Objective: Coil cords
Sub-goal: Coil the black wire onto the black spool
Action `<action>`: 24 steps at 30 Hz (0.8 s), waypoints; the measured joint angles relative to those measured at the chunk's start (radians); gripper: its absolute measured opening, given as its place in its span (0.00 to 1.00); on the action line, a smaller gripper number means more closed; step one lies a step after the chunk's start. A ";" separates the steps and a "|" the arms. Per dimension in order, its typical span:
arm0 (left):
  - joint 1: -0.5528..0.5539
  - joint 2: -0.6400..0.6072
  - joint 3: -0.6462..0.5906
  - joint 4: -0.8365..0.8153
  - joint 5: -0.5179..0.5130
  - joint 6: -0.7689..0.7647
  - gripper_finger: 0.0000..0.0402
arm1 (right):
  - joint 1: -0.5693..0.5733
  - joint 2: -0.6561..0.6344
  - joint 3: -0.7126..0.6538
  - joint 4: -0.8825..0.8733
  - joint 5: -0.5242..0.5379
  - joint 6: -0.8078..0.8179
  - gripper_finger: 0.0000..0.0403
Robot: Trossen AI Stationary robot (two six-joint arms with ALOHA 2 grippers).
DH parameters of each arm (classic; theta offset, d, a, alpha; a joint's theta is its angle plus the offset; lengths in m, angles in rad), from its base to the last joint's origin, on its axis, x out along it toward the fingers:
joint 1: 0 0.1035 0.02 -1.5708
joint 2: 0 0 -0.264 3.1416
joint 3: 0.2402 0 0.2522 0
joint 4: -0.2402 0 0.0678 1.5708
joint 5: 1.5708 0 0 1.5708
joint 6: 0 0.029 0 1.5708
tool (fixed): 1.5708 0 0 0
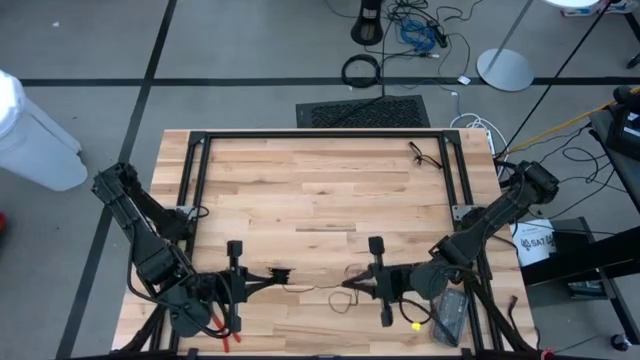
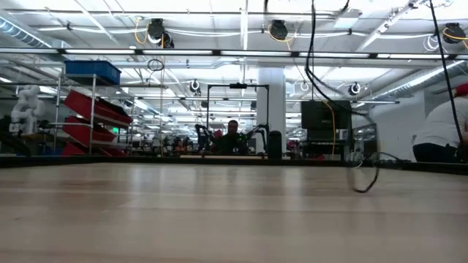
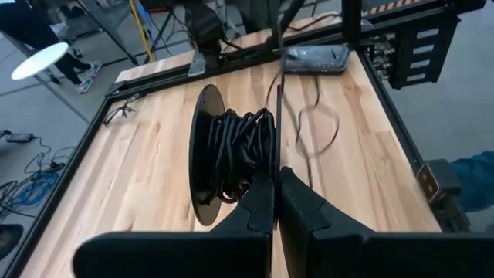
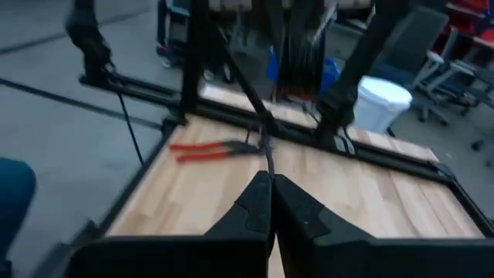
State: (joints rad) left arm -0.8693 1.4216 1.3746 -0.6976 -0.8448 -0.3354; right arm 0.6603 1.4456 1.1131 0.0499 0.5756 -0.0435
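Left gripper (image 1: 268, 277) clamping on spool of cord (image 3: 231, 158) near table's (image 1: 300, 190) 6 o'clock edge. Right gripper (image 1: 350, 283) pinching the cord's loose strand (image 3: 279, 100) at its 3 o'clock side. Red pliers (image 4: 212, 150) lying at 7 o'clock corner.

The worktop (image 1: 320, 200) at frame centre is pale wood with streaky, blotched grain, edged by a black frame (image 1: 320, 134). The cord (image 3: 239, 150) is black, wound on a black spool (image 3: 202, 154). At lower left lie pliers (image 4: 204, 150) with red handles. Both arms are dark. A white bucket (image 1: 35, 135) stands at upper left on grey floor (image 1: 90, 40) with black stripes.
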 joint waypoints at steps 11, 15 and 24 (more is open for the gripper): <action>0.039 0.046 0.000 0.005 0.091 0.000 0.02 | 0.055 0.000 0.155 0.001 0.003 -0.155 0.00; 0.044 0.049 0.000 0.027 0.118 0.001 0.02 | 0.052 0.000 0.172 0.000 0.003 -0.197 0.00; 0.053 0.049 0.000 0.066 0.135 0.009 0.02 | 0.020 0.015 0.173 0.005 -0.002 -0.226 0.00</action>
State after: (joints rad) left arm -0.8163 1.4708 1.3746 -0.6314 -0.7099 -0.3264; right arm 0.6799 1.4605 1.2858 0.0545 0.5731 -0.2694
